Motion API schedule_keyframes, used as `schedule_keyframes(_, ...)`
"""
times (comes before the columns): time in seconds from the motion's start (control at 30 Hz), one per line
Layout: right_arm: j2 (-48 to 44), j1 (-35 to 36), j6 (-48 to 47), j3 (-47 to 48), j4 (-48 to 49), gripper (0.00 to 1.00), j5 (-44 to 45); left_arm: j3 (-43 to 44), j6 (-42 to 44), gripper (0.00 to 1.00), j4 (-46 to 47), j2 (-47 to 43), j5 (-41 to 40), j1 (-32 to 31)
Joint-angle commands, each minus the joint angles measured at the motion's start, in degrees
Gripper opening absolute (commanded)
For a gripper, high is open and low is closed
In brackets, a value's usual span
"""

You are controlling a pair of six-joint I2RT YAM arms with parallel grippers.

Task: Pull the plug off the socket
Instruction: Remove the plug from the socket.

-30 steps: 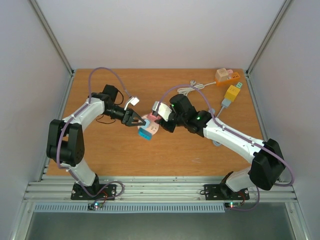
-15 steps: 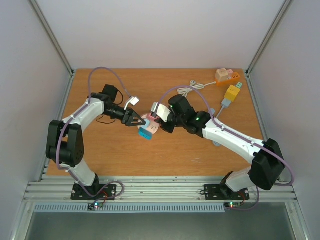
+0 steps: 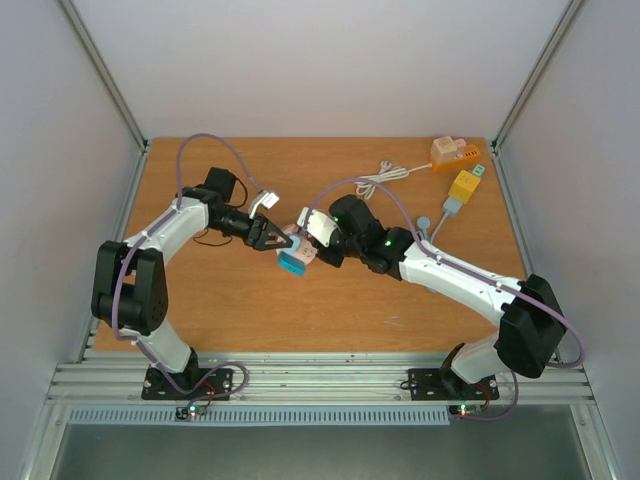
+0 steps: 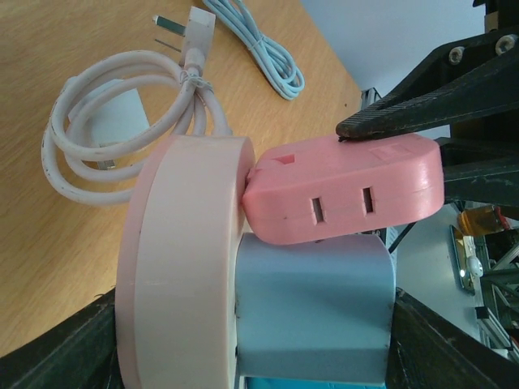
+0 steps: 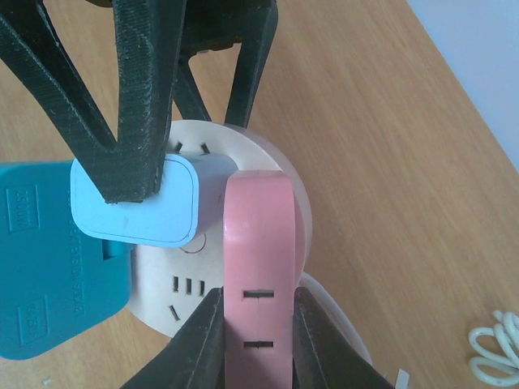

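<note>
Right wrist view looks down on the pink plug [image 5: 253, 267], seated in the face of the round cream socket [image 5: 162, 284] – the right gripper [image 5: 255, 301] is clamped on its two broad flat sides, a finger pressed against each. The left gripper [image 3: 268, 233] holds the socket from the other side. One finger is behind the disc and the other bears on the light blue plug [image 5: 138, 207] seated beside the pink one, so it grips disc and blue plug together. A teal plug [image 5: 49, 259] sits next to that. In the top view the whole cluster is between the two arms near the middle of the table [image 3: 220, 300], well away from every edge. It is lifted off the wood.

The plug looks like hard moulded plastic: stiff, light, and smooth enough to slide in the fingers. Most of the resistance should be the pins' friction in the socket, not weight. The flat sides are the sensible hold, low and close to the disc, with a straight pull away from the face – rocking it could make the fingers slip or strain the pins. The socket itself seems light, so it needs the bracing it has.

Raised lettering shows on the teal plug but is too small to read. The pink plug shows only paired slots and no brand.
</note>
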Motion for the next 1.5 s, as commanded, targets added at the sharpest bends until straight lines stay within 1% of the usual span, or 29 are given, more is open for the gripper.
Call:
schedule_keyframes(0.0, -0.09, 0.6, 0.06, 0.17, 3.18, 0.01, 4.62, -0.17, -0.28, 0.0, 2.98, -1.9, 0.29, -0.16)
schedule_keyframes(0.1, -0.13, 0.61, 0.19, 0.02, 3.51, 0.01, 5.02, -0.22, -0.92, 0.0, 3.6, -1.92, -0.96, -0.16)
schedule_keyframes(0.27, -0.47, 0.38, 0.05, -0.75, 4.36, 0.01, 5.25, 0.01, 0.3, 0.0, 1.89, -2.18, 1.47, -0.16)
schedule_keyframes(0.43, -1.49, -1.01, 1.5, -0.64, 2.63, 0.01, 0.23, 0.22, 2.86, 0.0, 0.27, -2.49, 3.16, -0.16)
schedule_keyframes(0.6, -1.08, -1.79, 2.81, 0.47, 1.02, 0.01, -0.9, -0.52, 2.68, 0.0, 1.65, -3.11, 1.46, -0.16)
schedule_keyframes(0.73, -0.7, -1.83, 2.83, 0.83, 1.77, 0.01, 1.82, -1.0, 0.61, 0.0, 3.85, -3.6, -0.83, -0.14)
schedule_keyframes(0.87, -1.03, -1.68, 1.95, 0.16, 4.68, 0.01, 7.92, -1.01, -1.5, 0.0, 5.43, -3.23, -3.76, -0.16)
schedule_keyframes(1.0, -0.97, -0.98, 0.94, 0.08, 5.53, 0.01, 9.94, -0.65, -3.37, 0.01, 6.43, -2.48, -6.85, -0.16)
schedule_keyframes(1.1, -0.38, 0.21, 0.33, 0.08, 6.46, 0.01, 11.51, -0.83, -3.99, 0.0, 6.76, -2.51, -7.5, -0.16)
schedule_keyframes(1.23, -0.3, 0.43, 0.0, -0.72, 8.22, 0.01, 12.91, -0.63, -3.8, 0.0, 6.35, -2.75, -5.76, -0.16)
schedule_keyframes(1.47, -2.54, 0.26, -1.07, -2.96, 9.97, 0.01, 11.68, 1.49, -0.99, 0.0, 1.7, -0.92, 1.78, 0.98)
